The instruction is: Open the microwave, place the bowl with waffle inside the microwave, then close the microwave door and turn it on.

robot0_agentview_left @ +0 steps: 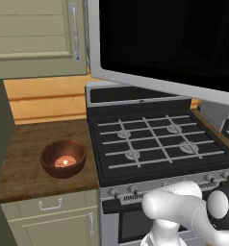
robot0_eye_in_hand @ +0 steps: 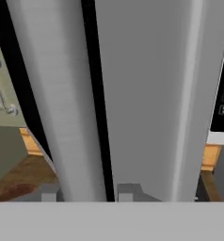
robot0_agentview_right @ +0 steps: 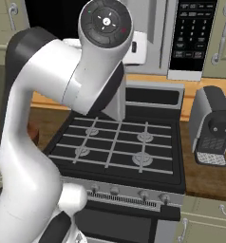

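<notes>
- The microwave [robot0_agentview_right: 155,40] hung above the stove [robot0_agentview_left: 157,141]; its keypad panel [robot0_agentview_right: 191,35] showed at the upper right of the right base view.
- The door [robot0_agentview_left: 167,41] stood swung out over the stove in the left base view, black glass toward the camera and silver frame along its lower edge. Step one, opening, was judged under way or largely done; how wide the door stood could not be told exactly.
- The arm [robot0_agentview_right: 48,123] reached up from the base toward the microwave front, blocking much of the right base view.
- In the hand view the tool [robot0_eye_in_hand: 85,192] sat close against the door's edge, with the vertical bar handle [robot0_eye_in_hand: 57,103] running up from between its two fingertips [robot0_eye_in_hand: 49,192]. The jaws stood nearly closed, and the handle lay between them; this read as a grip on the handle, though actual contact could not be confirmed.
- The coffee machine [robot0_agentview_right: 213,126] stood on the tabletop to the right of the stove, not involved.
- The bowl [robot0_agentview_left: 63,157] rested on the wooden tabletop [robot0_agentview_left: 20,158] left of the stove, well apart from the microwave and from the tool. The waffle [robot0_agentview_left: 65,161] lay inside it.
- Remaining, as judged: release the handle, pick up the bowl, place it in the cavity, close the door, press start. The cavity was not clearly visible.
</notes>
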Robot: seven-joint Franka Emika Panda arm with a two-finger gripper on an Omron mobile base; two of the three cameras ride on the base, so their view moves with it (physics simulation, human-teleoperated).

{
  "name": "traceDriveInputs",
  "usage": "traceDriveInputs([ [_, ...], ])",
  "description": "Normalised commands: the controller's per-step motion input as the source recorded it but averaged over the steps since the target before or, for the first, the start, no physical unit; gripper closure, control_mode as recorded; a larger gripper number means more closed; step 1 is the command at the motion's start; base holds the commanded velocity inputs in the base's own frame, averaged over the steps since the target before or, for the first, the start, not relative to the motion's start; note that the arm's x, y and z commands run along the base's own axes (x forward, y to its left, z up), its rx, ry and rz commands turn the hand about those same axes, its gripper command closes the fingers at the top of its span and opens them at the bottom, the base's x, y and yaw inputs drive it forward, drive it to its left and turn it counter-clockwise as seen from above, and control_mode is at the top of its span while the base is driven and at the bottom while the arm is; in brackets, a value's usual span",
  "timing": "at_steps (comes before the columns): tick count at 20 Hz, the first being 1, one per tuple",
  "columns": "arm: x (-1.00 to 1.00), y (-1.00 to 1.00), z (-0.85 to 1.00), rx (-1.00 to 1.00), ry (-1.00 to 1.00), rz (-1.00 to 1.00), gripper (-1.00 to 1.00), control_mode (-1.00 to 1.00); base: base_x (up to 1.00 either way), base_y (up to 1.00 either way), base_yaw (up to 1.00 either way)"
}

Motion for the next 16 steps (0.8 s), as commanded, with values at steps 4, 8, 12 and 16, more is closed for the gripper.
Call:
traceDriveInputs([
  [4, -0.84, 0.27, -0.18, -0.01, -0.03, 0.00, 1.00, -1.00, 0.00, 0.00, 0.00],
  [8, -0.64, 0.43, -0.21, -0.06, -0.13, 0.00, 1.00, -1.00, 0.00, 0.00, 0.00],
  [12, -0.23, 0.25, -0.09, -0.03, -0.09, 0.00, 1.00, -1.00, 0.00, 0.00, 0.00],
  [16, 0.00, 0.00, 0.00, 0.00, 0.00, 0.00, 1.00, -1.00, 0.00, 0.00, 0.00],
])
